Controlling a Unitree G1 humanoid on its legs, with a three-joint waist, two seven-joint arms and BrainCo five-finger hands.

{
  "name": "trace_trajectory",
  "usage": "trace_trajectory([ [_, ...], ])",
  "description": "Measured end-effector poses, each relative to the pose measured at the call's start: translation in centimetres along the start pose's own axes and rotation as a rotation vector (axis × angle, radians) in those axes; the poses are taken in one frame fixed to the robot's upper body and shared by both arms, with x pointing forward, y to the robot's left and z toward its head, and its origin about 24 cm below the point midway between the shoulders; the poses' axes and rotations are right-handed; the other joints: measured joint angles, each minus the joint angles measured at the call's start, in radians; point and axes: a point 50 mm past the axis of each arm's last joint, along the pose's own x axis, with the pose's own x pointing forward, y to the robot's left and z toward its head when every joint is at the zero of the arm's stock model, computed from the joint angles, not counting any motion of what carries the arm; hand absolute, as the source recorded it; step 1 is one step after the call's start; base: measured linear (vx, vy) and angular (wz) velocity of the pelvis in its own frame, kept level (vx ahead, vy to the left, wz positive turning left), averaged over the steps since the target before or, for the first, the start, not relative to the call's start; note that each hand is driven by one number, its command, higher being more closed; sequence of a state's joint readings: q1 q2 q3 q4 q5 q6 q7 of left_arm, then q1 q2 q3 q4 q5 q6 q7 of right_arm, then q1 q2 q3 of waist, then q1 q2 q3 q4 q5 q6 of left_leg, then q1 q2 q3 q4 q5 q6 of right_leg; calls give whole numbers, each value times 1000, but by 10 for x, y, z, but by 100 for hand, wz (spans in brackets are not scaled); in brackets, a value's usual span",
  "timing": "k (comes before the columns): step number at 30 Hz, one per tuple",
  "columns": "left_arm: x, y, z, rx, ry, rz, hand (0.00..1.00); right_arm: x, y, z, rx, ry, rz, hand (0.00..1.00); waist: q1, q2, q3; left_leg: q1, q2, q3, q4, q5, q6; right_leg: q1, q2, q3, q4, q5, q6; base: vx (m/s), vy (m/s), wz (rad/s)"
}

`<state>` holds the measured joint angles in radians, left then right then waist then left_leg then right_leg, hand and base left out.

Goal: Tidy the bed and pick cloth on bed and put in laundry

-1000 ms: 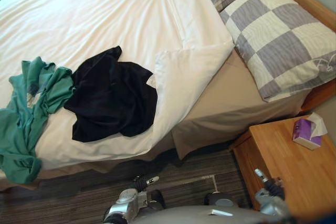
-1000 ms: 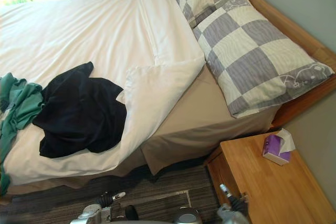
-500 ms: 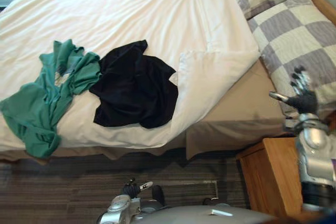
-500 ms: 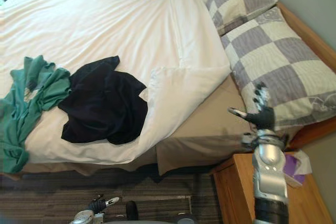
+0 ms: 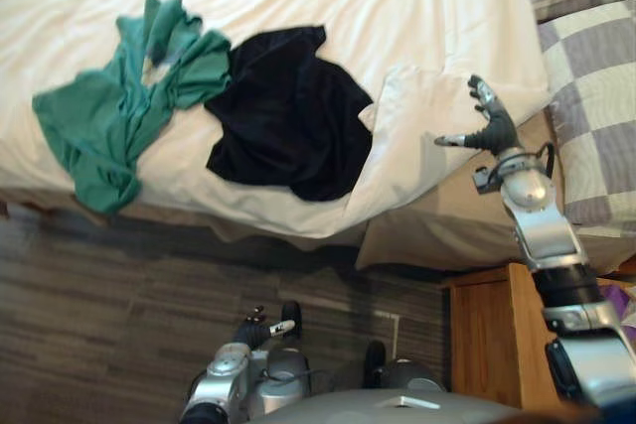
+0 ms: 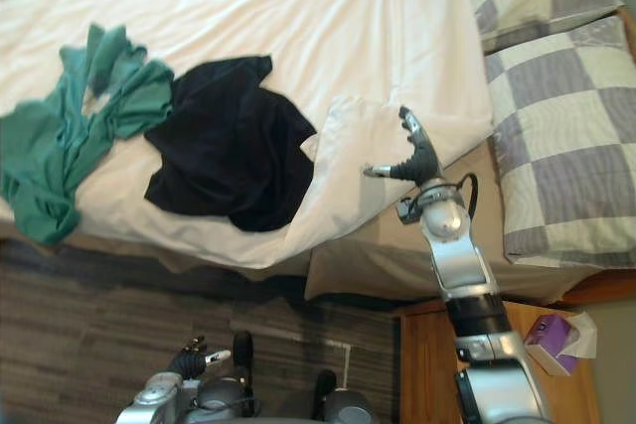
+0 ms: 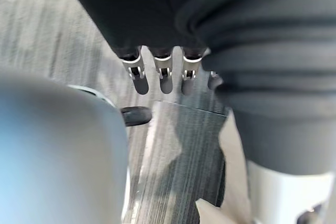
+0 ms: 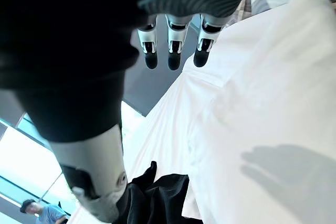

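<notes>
White cotton duvet (image 5: 397, 7) is covering most of the wooden-framed bed, with one corner (image 5: 412, 121) lying folded back on itself near the grey-and-cream checked pillows (image 5: 596, 96), exposing the tan fitted sheet (image 5: 437, 215) beneath. Two loose garments are lying on the duvet near the bed's closest edge: a crumpled black cloth (image 5: 288, 116) just beside the folded corner, and a rumpled green cloth (image 5: 119, 116) touching its far side and trailing toward the edge. The robot's right hand (image 5: 489, 126) is reaching out above the folded corner, fingers straight and spread wide with the thumb held apart, holding nothing; whether it is touching the duvet cannot be told. The left hand (image 5: 256, 331) is hanging low over the dark striped carpet (image 5: 99, 315), fingers relaxed and empty. A light wooden nightstand (image 5: 492, 345) is standing beside the bed, with a purple tissue box (image 6: 552, 333) on it. The step in hand is likely smoothing the turned-back corner flat before gathering the clothes. Both garments are looking light, soft and limp, so they will probably sag and drape when lifted; pinching a thick bunched fold near the middle of each should be gathering more fabric than taking an edge. The duvet corner is looking bulkier but pliable, best gripped at its tip.
</notes>
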<state>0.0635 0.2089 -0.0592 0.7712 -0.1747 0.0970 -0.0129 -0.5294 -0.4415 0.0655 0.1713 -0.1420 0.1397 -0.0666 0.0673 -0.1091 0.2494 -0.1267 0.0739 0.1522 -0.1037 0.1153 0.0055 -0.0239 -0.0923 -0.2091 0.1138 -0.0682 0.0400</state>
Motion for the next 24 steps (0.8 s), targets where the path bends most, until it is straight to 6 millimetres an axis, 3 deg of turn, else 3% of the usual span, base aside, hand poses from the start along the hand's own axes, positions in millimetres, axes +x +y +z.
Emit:
trace_trajectory([
  [6,1,18,13,5,-23,37,0,24,-6,19,-70,-18,-57,0,30,-28,64,-54,12,-2,0,30,-3,-36,11,-1,-13,-2,-3,-58,2,9],
  [11,7,21,45,27,-99,39,0,47,-35,43,-135,-33,-139,0,39,-43,164,-125,22,-9,2,72,-2,-84,20,-25,-20,-13,-13,-47,-7,17],
  [14,9,19,61,34,-139,33,0,55,-45,46,-145,3,-165,0,54,-55,178,-166,21,-15,6,90,-6,-124,20,-32,-11,-12,-12,39,-8,8],
  [18,10,14,83,34,-209,17,0,66,-65,64,-167,-13,-218,0,59,-49,192,-212,16,-24,7,96,1,-178,18,-40,14,-11,-11,59,-2,9],
  [24,13,-3,108,25,-246,-36,0,77,-94,91,-261,-35,-281,0,61,-9,218,-326,16,-33,125,55,8,-277,2,-40,101,-19,-21,30,16,2],
])
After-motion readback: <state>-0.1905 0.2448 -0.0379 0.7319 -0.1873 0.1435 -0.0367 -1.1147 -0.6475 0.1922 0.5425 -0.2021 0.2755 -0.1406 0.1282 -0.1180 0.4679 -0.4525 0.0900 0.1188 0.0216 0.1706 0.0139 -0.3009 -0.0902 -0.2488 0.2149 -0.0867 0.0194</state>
